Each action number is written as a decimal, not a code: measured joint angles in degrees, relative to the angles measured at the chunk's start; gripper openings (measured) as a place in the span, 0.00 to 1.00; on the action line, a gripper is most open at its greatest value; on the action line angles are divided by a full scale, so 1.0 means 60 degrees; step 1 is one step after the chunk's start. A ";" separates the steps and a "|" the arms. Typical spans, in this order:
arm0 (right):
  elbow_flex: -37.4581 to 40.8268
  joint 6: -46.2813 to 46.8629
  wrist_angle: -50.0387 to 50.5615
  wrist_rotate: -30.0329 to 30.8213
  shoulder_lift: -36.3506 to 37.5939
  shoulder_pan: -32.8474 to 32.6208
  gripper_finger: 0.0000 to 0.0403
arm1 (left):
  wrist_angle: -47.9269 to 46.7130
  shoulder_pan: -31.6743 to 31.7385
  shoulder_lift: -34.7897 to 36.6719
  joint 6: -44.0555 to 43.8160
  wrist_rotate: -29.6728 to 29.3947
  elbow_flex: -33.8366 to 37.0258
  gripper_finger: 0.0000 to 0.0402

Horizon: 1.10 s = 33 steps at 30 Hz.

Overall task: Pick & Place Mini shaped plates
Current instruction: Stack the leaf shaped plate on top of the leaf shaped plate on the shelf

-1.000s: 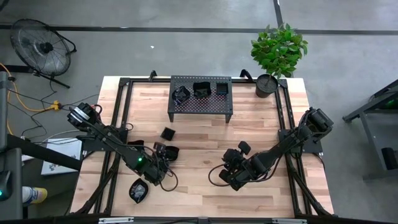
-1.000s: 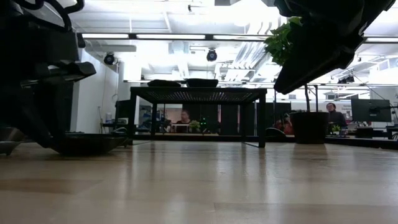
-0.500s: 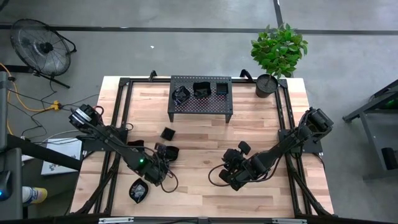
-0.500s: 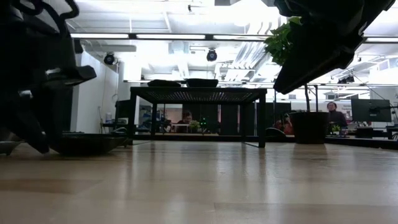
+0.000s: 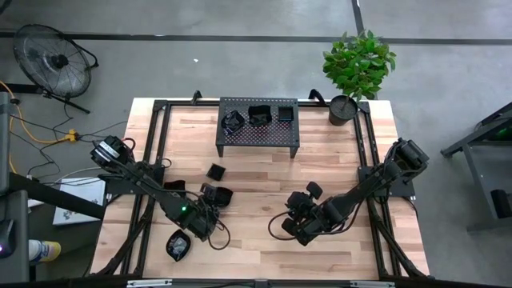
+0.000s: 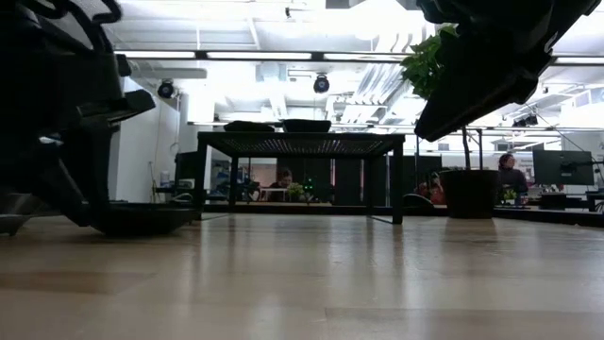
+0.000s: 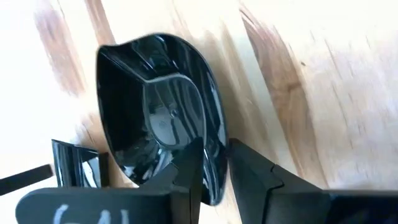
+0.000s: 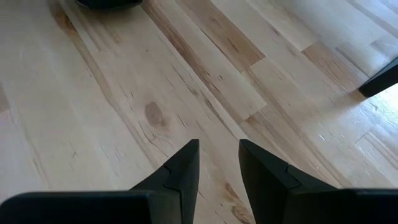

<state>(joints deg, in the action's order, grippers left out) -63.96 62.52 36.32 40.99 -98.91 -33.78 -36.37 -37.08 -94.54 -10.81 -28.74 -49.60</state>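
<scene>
Nearest the front edge of the pale wooden tabletop point(image 5: 256, 180), well in front of the black perforated metal rack point(image 5: 258, 126), lies a glossy black wavy-edged mini plate point(image 5: 177, 245). The left gripper point(image 7: 214, 168) sits just behind that plate, toward the rack, its jaws part open on either side of the rim of a glossy black mini plate with a square well and curled edges point(image 7: 163, 112) that rests on the wood.

Level with it, in front of the rack's other end, the right gripper point(image 8: 217, 163) hangs above bare boards; its jaws stand slightly apart and grip nothing.

Closer to the rack's left front leg lie two more small glossy black plates point(image 5: 218, 193), one small and square point(image 5: 215, 171).

On the rack's top sit three further black mini plates point(image 5: 258, 114) in a row. Beyond the rack's right end stands a leafy green plant in a black pot point(image 5: 344, 108).
</scene>
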 joint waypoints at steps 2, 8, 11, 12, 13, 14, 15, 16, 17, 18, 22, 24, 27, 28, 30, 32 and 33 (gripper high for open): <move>0.0000 0.0000 -0.0004 0.0000 0.0000 -0.0004 0.27 | -0.0038 0.0000 -0.0004 0.0003 0.0013 0.0000 0.18; 0.0000 0.0000 0.0000 -0.0002 0.0000 -0.0004 0.27 | -0.0013 0.0000 0.0000 -0.0057 0.0087 -0.0004 0.18; 0.0000 0.0000 0.0000 -0.0001 0.0000 -0.0004 0.27 | -0.0045 0.0000 0.0000 -0.0062 0.0089 -0.0004 0.18; 0.0000 0.0000 0.0000 0.0000 0.0000 -0.0004 0.27 | -0.0063 0.0000 0.0000 -0.0060 0.0089 -0.0004 0.18; 0.0000 0.0000 0.0000 0.0000 0.0000 -0.0004 0.27 | -0.0094 0.0000 0.0000 -0.0062 0.0089 -0.0004 0.18; 0.0000 0.0000 0.0000 -0.0002 0.0000 -0.0004 0.27 | -0.0108 0.0000 0.0000 -0.0062 0.0085 -0.0004 0.18; 0.0000 0.0000 0.0000 -0.0002 0.0000 -0.0004 0.27 | -0.0104 0.0000 0.0000 -0.0062 0.0050 -0.0004 0.18; 0.0000 0.0000 0.0000 -0.0003 0.0000 -0.0004 0.27 | -0.0104 0.0000 0.0000 -0.0066 -0.0018 -0.0004 0.18; 0.0000 0.0000 0.0000 -0.0003 0.0000 -0.0004 0.27 | -0.0104 0.0000 0.0000 -0.0066 -0.0033 -0.0004 0.18; 0.0000 0.0000 0.0000 -0.0004 0.0000 -0.0004 0.27 | -0.0104 0.0000 0.0000 -0.0066 -0.0034 -0.0004 0.18; 0.0000 0.0000 0.0000 -0.0004 0.0000 -0.0004 0.27 | -0.0104 0.0000 0.0000 -0.0066 -0.0044 -0.0004 0.17; 0.0000 0.0000 0.0000 -0.0004 0.0000 -0.0004 0.27 | -0.0104 0.0000 0.0000 -0.0066 -0.0038 -0.0007 0.15; 0.0000 0.0000 0.0000 -0.0004 0.0000 -0.0004 0.27 | -0.0104 0.0000 0.0000 -0.0066 -0.0038 -0.0007 0.10; 0.0000 0.0000 0.0000 -0.0004 0.0000 -0.0004 0.27 | -0.0104 0.0000 0.0000 -0.0066 -0.0038 -0.0007 0.07; 0.0000 0.0000 0.0000 -0.0005 0.0000 -0.0004 0.27 | -0.0104 0.0000 0.0004 -0.0066 -0.0038 -0.0007 0.03; 0.0000 0.0000 0.0000 -0.0023 0.0000 -0.0004 0.27 | -0.0104 0.0000 0.0007 -0.0066 -0.0042 -0.0011 0.01; 0.0000 0.0000 0.0004 -0.0036 0.0000 -0.0004 0.27 | -0.0104 0.0000 0.0007 -0.0066 -0.0042 -0.0011 0.01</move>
<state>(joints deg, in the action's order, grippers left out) -63.96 62.52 36.34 40.77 -98.91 -33.80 -36.99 -37.08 -94.50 -11.20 -28.99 -49.67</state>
